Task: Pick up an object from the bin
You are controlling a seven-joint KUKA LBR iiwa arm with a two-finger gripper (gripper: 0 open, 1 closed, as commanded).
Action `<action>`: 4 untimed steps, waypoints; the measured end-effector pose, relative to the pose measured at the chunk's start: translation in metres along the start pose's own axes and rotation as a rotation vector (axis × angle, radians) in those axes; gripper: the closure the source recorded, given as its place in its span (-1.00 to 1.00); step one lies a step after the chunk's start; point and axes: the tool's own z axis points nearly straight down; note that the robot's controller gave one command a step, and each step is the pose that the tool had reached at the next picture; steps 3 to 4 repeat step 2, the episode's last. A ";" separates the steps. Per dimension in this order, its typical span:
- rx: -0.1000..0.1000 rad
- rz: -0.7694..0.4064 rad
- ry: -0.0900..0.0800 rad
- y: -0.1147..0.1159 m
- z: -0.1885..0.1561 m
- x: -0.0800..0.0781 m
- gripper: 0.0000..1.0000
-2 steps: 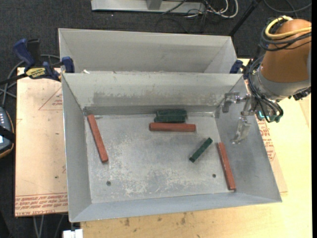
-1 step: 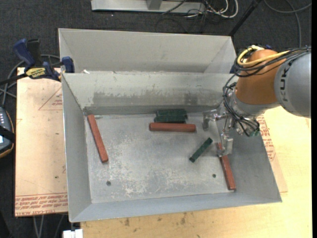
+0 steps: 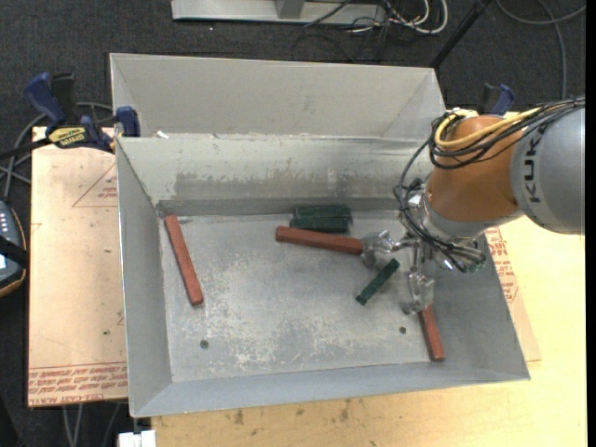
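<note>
We are looking down into the grey metal bin [image 3: 279, 343], and the arm with its orange cover [image 3: 470, 180] is reaching in from 3 o'clock. The gripper [image 3: 398, 269] is hanging low at the 3 o'clock side of the bin floor. Its two metal fingers [image 3: 380, 246] are standing spread well apart, one toward 10 o'clock and the other toward 5 o'clock.

The small dark green stick [image 3: 376, 284] is lying tilted on the floor just under the gripper. Its upper end is reaching into the gap between the fingers, and its lower end is pointing toward 7 o'clock. We cannot tell whether a finger is touching it, so we are not saying that it is held.

A long red stick [image 3: 319, 240] is lying at 9 o'clock from the gripper, with its right end close to the upper finger. A dark green block [image 3: 321, 218] is sitting just beside this stick, at 12 o'clock from it, near the back wall. A shorter red stick [image 3: 431, 332] is lying at 5 o'clock from the gripper, with its top end close to the lower finger. Another red stick [image 3: 183, 259] is lying well apart from the others, at the 9 o'clock side of the floor.
</note>
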 end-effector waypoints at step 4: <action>0.009 0.025 -0.009 0.012 -0.144 -0.008 1.00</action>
